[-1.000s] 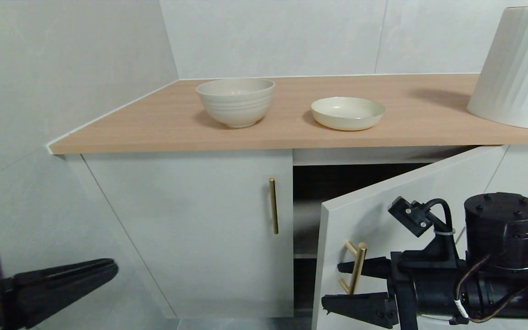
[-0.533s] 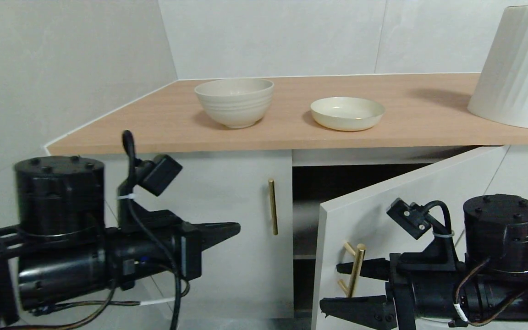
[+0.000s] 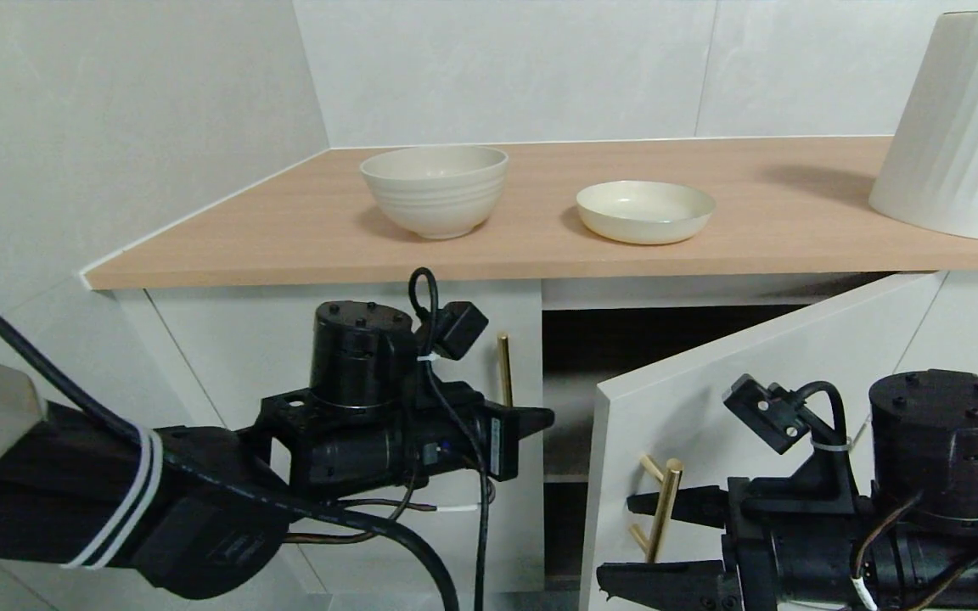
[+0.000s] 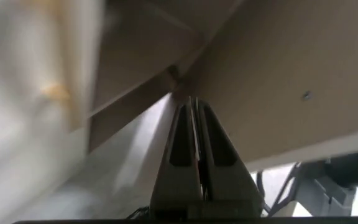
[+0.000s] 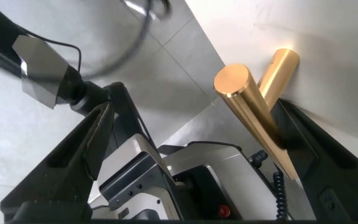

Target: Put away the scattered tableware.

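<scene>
A ribbed cream bowl [image 3: 434,191] and a shallow cream dish [image 3: 644,210] stand apart on the wooden countertop [image 3: 285,229]. Below it, my left gripper [image 3: 544,417] is shut with nothing in it. Its tip sits at the edge of the dark cabinet opening [image 3: 625,339], and its closed fingers [image 4: 194,143] point into the cabinet's inside. My right gripper [image 3: 654,543] is open, one finger on each side of the gold handle [image 3: 663,507] of the swung-out cabinet door [image 3: 710,399]. The gold handle [image 5: 253,112] passes between the spread fingers [image 5: 98,140].
A tall white ribbed cone-shaped object [image 3: 960,127] stands at the counter's right end. The left cabinet door [image 3: 328,339] is closed, with its gold handle [image 3: 504,361] just behind my left wrist. Tiled wall closes in the left side.
My left arm has swung from the lower left across to the cabinet opening, gripper staying shut. The right gripper has stayed around the door handle.
</scene>
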Tool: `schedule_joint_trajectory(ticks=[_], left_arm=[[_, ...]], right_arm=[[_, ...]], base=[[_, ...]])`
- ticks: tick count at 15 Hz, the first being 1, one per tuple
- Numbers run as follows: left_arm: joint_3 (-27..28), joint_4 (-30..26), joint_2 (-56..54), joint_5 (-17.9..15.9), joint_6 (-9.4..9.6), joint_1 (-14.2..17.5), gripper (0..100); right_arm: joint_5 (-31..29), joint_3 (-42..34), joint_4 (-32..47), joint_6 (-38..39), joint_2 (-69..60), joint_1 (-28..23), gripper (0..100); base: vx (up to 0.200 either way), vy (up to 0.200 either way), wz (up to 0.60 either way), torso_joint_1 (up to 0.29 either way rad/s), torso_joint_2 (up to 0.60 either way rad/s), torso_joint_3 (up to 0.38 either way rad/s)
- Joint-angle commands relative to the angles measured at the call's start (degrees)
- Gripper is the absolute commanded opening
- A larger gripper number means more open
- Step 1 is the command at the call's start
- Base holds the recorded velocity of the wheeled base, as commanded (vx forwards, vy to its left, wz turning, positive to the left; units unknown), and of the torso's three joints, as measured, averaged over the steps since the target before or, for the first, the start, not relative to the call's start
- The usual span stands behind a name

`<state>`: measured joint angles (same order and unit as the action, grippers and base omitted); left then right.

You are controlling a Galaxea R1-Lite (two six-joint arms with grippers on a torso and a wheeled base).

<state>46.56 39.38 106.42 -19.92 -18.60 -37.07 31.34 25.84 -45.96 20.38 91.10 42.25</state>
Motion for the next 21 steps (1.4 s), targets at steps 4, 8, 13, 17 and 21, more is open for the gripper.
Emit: schedule_joint_trajectory(ticks=[4, 8, 13, 17, 21], left_arm=[[0.64, 1.67, 3.09, 0.32, -1.88, -3.80, 0], [0.64, 7.73, 5.46, 0.32, -1.52, -5.29, 0], [1.17, 8.52, 6.78, 1.11, -1.61, -7.14, 0], [2.49, 8.52, 6.78, 1.11, -1.61, -7.49, 0], [2.49, 8.44, 6.60, 1.11, -1.70, -7.75, 0]], right_arm=[[-0.32, 0.00, 0.26, 0.01, -0.31, -0.15, 100], [-1.72, 0.00, 0.26, 0.01, -0.31, -0.24, 100], [-1.81, -0.44, 0.34, 0.01, -0.75, -4.02, 100], [-1.90, -0.62, 0.34, -0.61, -0.75, -11.84, 100], [-18.07, -0.88, 5.18, -12.38, -4.26, -15.01, 100]], base=[[0.000, 0.000, 0.00, 0.000, 0.00, 0.000], [0.000, 0.000, 0.00, 0.000, 0.00, 0.000], [0.000, 0.000, 0.00, 0.000, 0.00, 0.000], [0.000, 0.000, 0.00, 0.000, 0.00, 0.000], [0.000, 0.000, 0.00, 0.000, 0.00, 0.000]])
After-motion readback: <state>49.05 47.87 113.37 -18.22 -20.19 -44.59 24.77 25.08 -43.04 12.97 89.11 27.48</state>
